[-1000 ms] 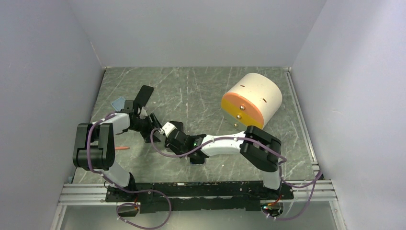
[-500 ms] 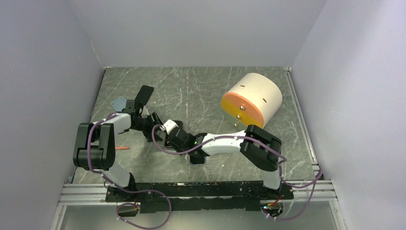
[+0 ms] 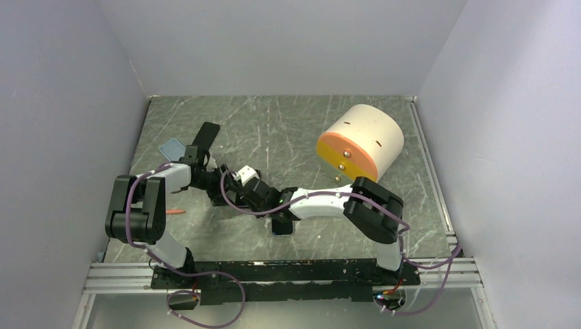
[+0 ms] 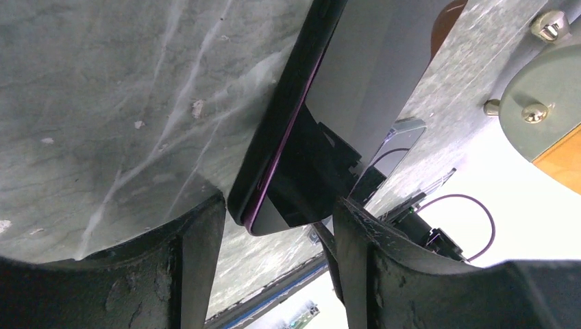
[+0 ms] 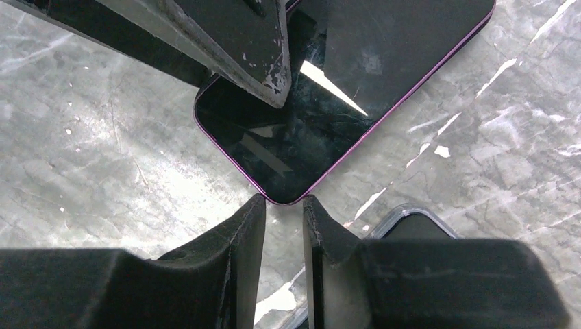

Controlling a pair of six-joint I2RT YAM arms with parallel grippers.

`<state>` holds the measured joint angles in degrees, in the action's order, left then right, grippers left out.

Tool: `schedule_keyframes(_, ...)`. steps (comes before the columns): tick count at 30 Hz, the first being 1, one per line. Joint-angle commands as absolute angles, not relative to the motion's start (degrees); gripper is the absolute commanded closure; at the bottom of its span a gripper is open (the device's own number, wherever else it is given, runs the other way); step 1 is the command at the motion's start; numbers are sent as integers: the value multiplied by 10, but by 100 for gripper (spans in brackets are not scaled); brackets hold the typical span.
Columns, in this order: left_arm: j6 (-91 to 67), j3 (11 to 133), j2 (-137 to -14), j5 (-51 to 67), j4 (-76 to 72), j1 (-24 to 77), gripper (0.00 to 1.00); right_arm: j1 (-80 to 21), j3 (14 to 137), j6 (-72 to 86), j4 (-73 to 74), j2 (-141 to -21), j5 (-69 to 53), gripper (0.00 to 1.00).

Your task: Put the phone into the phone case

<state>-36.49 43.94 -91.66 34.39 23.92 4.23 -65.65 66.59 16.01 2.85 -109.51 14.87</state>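
The phone, black with a purple rim, shows in the right wrist view and is tilted off the table in the left wrist view. My left gripper has the phone's lower corner between its fingers, and the corner touches both. One left finger lies over the screen. My right gripper has only a narrow gap and holds nothing; the phone's corner sits at its fingertips. The clear-rimmed phone case lies just right of it, under the right arm. In the top view both grippers meet and hide most of the phone.
A big cream cylinder with an orange face lies at the back right. A dark flat slab and a small blue piece lie behind the left arm. A red pen lies by the left arm's base.
My right gripper has moved slightly back. The left gripper has shifted slightly right.
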Motion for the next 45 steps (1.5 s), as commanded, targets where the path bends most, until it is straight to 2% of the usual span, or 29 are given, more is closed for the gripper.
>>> schedule_keyframes(1,-367,448,-918,346,226,52,36,-652,698,179,-20,-1107,157,71)
schedule_keyframes(4,-373,446,-919,348,218,64,40,-652,707,178,-6,-1118,168,72)
schedule_keyframes(6,-376,446,-916,344,219,68,48,-652,711,184,7,-1121,171,72)
schedule_keyframes(10,-376,454,-910,326,234,69,65,-651,697,191,18,-1079,151,65)
schedule_keyframes(12,-375,463,-904,312,250,68,67,-648,679,195,10,-1042,138,59)
schedule_keyframes(14,-377,471,-894,309,256,69,66,-640,667,206,11,-1014,128,56)
schedule_keyframes(16,-382,480,-879,303,268,68,60,-627,657,219,14,-995,114,56)
schedule_keyframes(18,-385,489,-861,282,279,66,49,-608,646,238,11,-979,104,56)
schedule_keyframes(20,-385,498,-851,266,285,58,43,-589,638,262,4,-967,88,54)
schedule_keyframes(24,-383,514,-872,280,269,45,41,-556,640,302,-16,-967,21,50)
schedule_keyframes(29,-403,525,-913,314,231,28,45,-552,696,324,22,-1015,34,51)
schedule_keyframes(32,-404,534,-942,326,221,28,45,-550,720,347,43,-1045,41,42)
schedule_keyframes(36,-400,528,-972,338,204,29,43,-546,699,376,9,-1052,30,21)
schedule_keyframes(45,-391,501,-985,354,193,29,43,-538,681,404,-34,-1078,3,3)
